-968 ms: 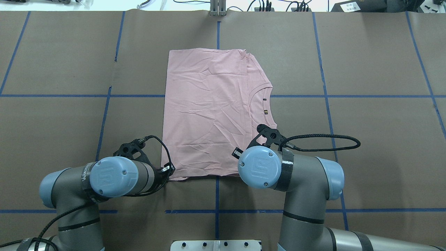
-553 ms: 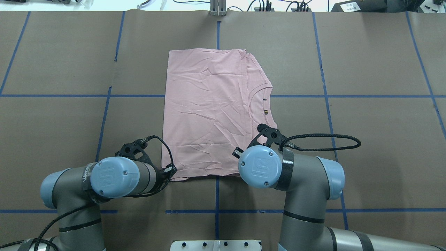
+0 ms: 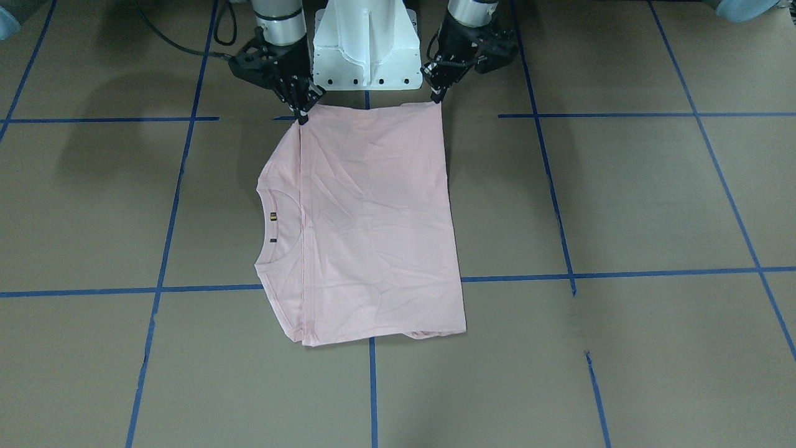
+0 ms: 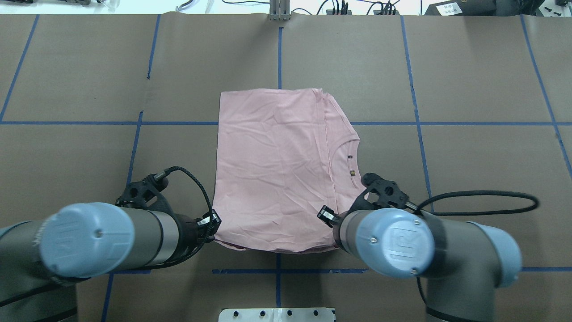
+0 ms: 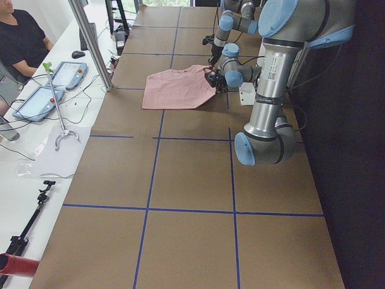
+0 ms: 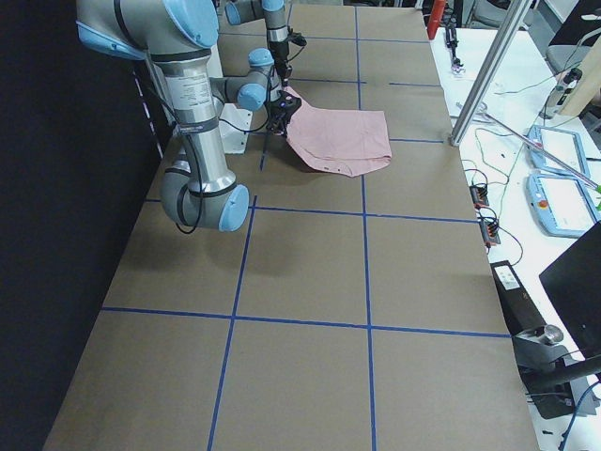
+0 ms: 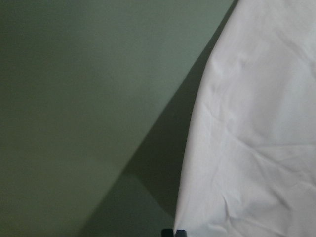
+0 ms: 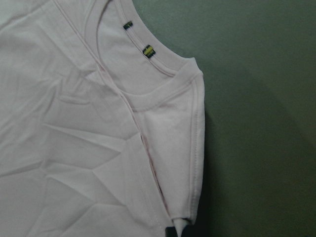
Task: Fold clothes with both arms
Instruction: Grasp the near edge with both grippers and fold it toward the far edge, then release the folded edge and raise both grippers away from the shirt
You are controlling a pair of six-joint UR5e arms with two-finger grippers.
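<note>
Bench (image 4: 469,67) covered in brown sheet, blue tape lines (image 4: 447,122) forming grid. White side table (image 5: 24,180) along far edge: two tablets (image 5: 67,73), cables. Aluminium post (image 5: 90,42) at that edge. Person (image 5: 21,36) in black seated beyond.

My left gripper (image 3: 437,96) and right gripper (image 3: 303,115) each pinch a near corner of the shirt (image 3: 373,224), so cloth spans the gap between them. The white base (image 3: 367,43) stands close behind both, leaving only a narrow strip of table (image 3: 622,205) there. On either side of the shirt and past its far edge, the brown surface lies open. My right arm's cable (image 4: 491,192) loops out over that side. A metal post (image 4: 279,11) stands at the far edge.
</note>
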